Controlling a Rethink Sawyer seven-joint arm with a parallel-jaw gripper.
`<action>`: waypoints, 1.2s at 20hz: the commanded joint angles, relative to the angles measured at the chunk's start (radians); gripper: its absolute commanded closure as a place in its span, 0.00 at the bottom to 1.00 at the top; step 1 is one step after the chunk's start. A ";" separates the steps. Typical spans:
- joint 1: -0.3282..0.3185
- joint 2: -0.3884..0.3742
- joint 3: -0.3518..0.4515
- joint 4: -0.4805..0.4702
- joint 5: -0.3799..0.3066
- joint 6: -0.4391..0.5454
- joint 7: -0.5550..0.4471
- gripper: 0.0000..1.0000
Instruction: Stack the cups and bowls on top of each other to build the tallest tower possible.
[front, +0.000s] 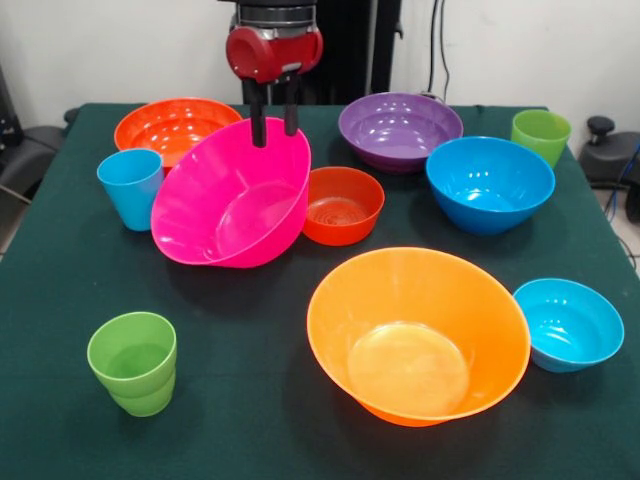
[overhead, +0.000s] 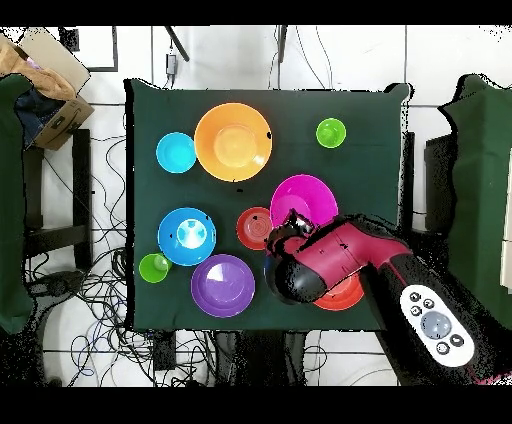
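- The gripper (front: 274, 128) comes down from the far edge and is open at the far rim of the pink bowl (front: 233, 198), one finger inside the wall and one outside it.
- The pink bowl is tilted, its mouth turned toward the near edge; its low side looks to rest on or just above the green cloth, roughly mid-table and left of centre in the front view.
- No tower exists yet: every bowl and cup but the propped-up pink bowl sits alone on the table (front: 250, 400).
- The small red-orange bowl (front: 341, 205) is just beside the pink bowl, touching or nearly so. A swing that way would likely knock it aside.
- The sky blue cup (front: 131, 186) stands close on the other side and is light, so it could tip if brushed.
- The gripper is open at a thin, glossy rim and the bowl sits tilted, so I judge the bowl may pivot or slip out when lifted.
- The big orange bowl (front: 420, 335) near the front edge seems a likely base; dropping the pink bowl in crooked could leave it wedged and leaning.
- The purple bowl (front: 399, 128) and blue bowl (front: 489, 183) sit toward the far right corner, close together.
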 joint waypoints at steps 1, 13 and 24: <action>0.004 -0.040 0.016 0.007 0.037 0.044 -0.083 0.00; 0.048 -0.056 -0.018 0.010 0.029 0.030 -0.043 0.00; 0.116 -0.081 -0.073 0.044 -0.014 -0.016 0.061 0.00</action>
